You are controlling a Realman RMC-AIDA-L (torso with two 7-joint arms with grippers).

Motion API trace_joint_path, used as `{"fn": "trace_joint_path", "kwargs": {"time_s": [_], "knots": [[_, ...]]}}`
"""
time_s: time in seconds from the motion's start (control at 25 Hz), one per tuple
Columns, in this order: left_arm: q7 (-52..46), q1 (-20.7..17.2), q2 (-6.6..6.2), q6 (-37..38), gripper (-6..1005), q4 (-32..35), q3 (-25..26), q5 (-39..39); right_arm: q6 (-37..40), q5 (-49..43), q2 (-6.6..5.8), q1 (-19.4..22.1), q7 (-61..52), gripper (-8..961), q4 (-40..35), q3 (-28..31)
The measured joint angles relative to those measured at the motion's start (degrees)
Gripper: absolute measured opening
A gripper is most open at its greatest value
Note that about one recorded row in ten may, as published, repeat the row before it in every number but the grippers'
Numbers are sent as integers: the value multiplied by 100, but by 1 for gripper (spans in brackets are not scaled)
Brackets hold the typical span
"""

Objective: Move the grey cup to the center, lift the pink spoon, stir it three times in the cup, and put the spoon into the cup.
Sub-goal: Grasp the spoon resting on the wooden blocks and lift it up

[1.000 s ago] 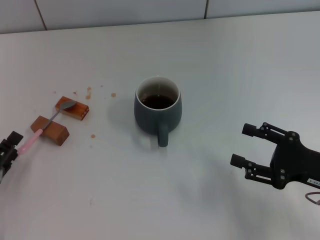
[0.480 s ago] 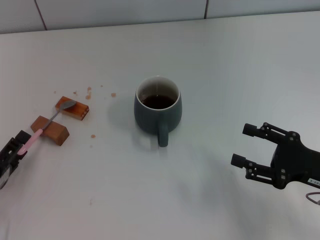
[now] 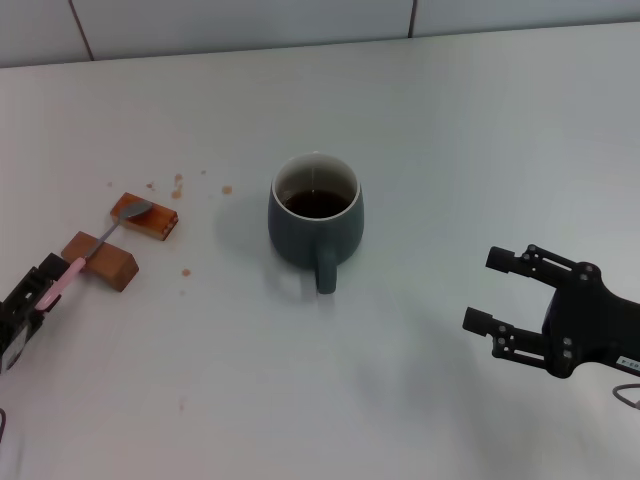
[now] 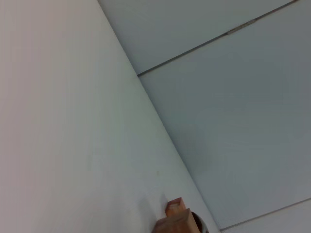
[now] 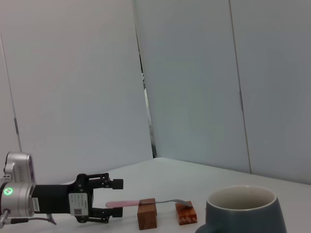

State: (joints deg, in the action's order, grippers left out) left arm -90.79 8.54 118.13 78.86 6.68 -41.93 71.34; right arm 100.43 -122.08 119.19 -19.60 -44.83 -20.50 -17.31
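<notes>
The grey cup (image 3: 315, 222) stands at the table's middle, handle toward me, with dark liquid inside; its rim also shows in the right wrist view (image 5: 242, 209). To its left the pink spoon (image 3: 70, 270) lies across two brown blocks, silver bowl on the far one. My left gripper (image 3: 42, 290) is open at the spoon's handle end, one finger on each side of the pink handle. The right wrist view shows that left gripper (image 5: 115, 198) with a gap around the spoon (image 5: 121, 203). My right gripper (image 3: 483, 290) hovers open to the right of the cup, holding nothing.
Two brown blocks (image 3: 105, 262) (image 3: 150, 218) prop up the spoon, and both blocks show in the left wrist view. Brown crumbs (image 3: 178, 184) dot the white table near them. A tiled wall (image 3: 240, 20) rises behind the table.
My left gripper has advanced up and to the right along the table, so the pink handle's end now lies between its fingers. Cup, spoon and right gripper have stayed put.
</notes>
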Motion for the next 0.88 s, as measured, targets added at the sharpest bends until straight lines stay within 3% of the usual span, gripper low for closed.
{"fn": "trace_joint_path", "kwargs": {"time_s": [0.88], "knots": [[-6,216,15,-164,794,-84,1,68,11,1,8,6,-10,787,-43,0]]}}
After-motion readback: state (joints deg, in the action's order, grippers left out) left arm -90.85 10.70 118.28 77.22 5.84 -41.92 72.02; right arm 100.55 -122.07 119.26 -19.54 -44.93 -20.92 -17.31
